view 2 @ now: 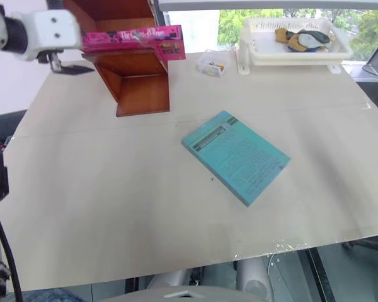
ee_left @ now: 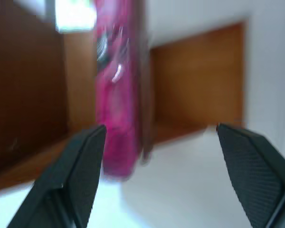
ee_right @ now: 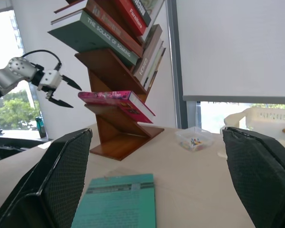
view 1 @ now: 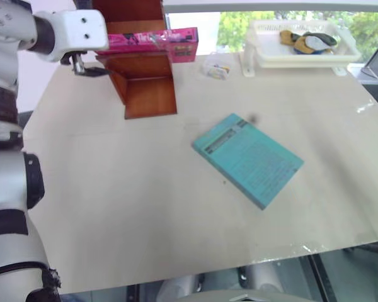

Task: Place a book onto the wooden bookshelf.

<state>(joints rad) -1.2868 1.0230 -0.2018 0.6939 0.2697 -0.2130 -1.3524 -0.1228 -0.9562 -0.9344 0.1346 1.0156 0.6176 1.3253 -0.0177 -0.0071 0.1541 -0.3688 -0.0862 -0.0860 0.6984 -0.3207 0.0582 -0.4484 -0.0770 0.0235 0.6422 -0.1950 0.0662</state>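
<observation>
We see a pale tabletop point(view 2: 113, 201) by sunlit windows; the pink book point(ee_right: 115, 98) lies on the wooden bookshelf point(ee_right: 118, 133); both grippers, left gripper point(ee_right: 66, 93) and right gripper point(ee_right: 156, 190), are released.

The wooden bookshelf point(view 1: 142, 75) is cut off at the head views' top edge; the book point(ee_left: 115, 90) is blurred.

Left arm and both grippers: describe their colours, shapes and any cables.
The left arm is built of glossy white and silver-grey shells with black bands at the joints, ending in a white boxy wrist block with small dark holes. A thin black cable loops over the wrist. The left gripper has two slim, pointed black fingers. The right gripper has broad black fingers with finely textured pads.
</observation>
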